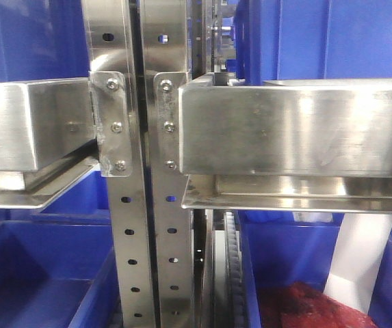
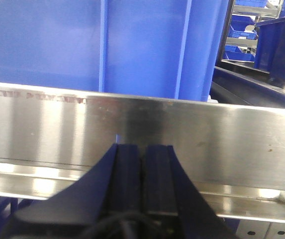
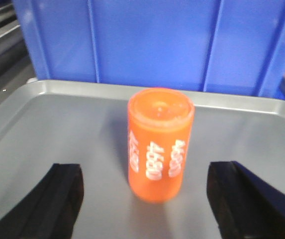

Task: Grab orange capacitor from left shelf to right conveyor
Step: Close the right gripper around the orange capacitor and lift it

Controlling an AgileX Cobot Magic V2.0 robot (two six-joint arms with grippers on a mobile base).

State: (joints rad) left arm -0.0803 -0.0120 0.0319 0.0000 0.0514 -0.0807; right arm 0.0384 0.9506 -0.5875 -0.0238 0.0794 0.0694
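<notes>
Right gripper (image 3: pixel 144 167) wide open, jaws flanking orange capacitor (image 3: pixel 158 144), upright on grey tray (image 3: pixel 57 119). Left gripper (image 2: pixel 143 149) closed, empty, before left shelf (image 2: pixel 207 134) ledge. Not grasped yet; carry to right conveyor, unseen, not begun.

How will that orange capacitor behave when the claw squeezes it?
The capacitor looks rigid, so it probably won't deform. Its smooth side may slip a little. Standing upright on the flat tray, taller than wide, it could tip and roll if nudged off-centre.
</notes>
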